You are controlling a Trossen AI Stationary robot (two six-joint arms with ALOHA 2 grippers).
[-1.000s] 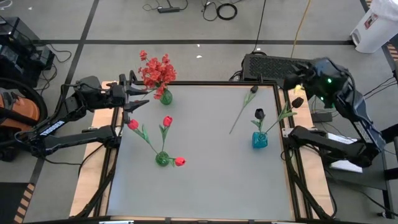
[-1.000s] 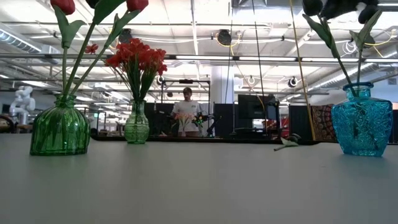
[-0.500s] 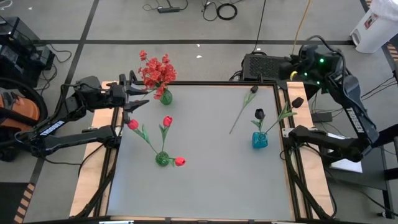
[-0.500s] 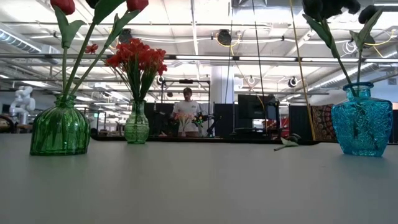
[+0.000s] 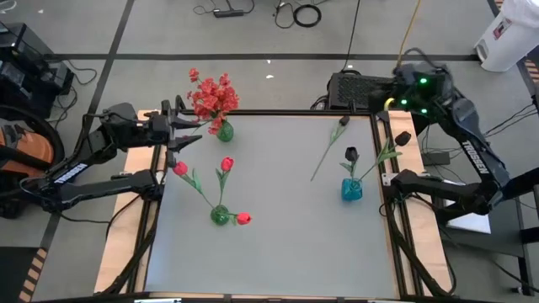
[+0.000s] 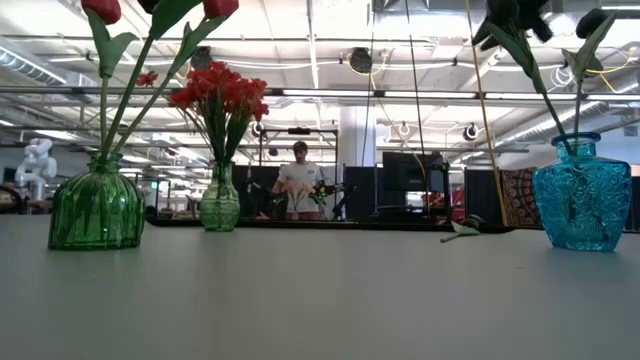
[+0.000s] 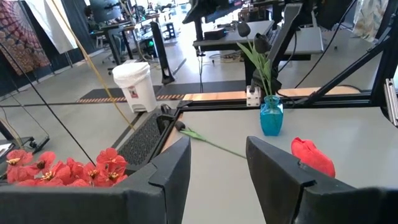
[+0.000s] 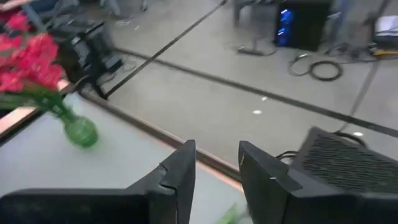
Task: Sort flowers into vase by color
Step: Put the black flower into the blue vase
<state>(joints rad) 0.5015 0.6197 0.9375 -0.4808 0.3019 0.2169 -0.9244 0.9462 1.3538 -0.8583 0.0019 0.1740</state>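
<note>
Right now I am seeing the right gripper (image 5: 394, 91) hanging outside the worktop's (image 5: 278, 244) far right corner, over the dark box (image 5: 360, 89) there; in its wrist view its fingers (image 8: 180, 171) are standing slightly apart with nothing between them. The left gripper (image 5: 187, 135) is waiting at the far left edge, beside the small green vase (image 5: 224, 130) that is holding the red spray (image 5: 210, 94), and its fingers (image 7: 171, 168) are also parted and empty. One black flower (image 5: 330, 145) is lying loose on the worktop near the far right corner, its stem running slantwise toward the middle and its bloom pointing to the far edge. Just right of it, near the right edge, the blue vase (image 5: 351, 188) is carrying two black blooms (image 5: 351, 155) on leafy stems. In the left half, nearer the middle, the round green vase (image 5: 220, 215) is holding three red tulips (image 5: 226, 163), which are fanning out to the left, upward and to the right. In the low view a person (image 6: 298, 180) is standing in the room well beyond the table.
</note>
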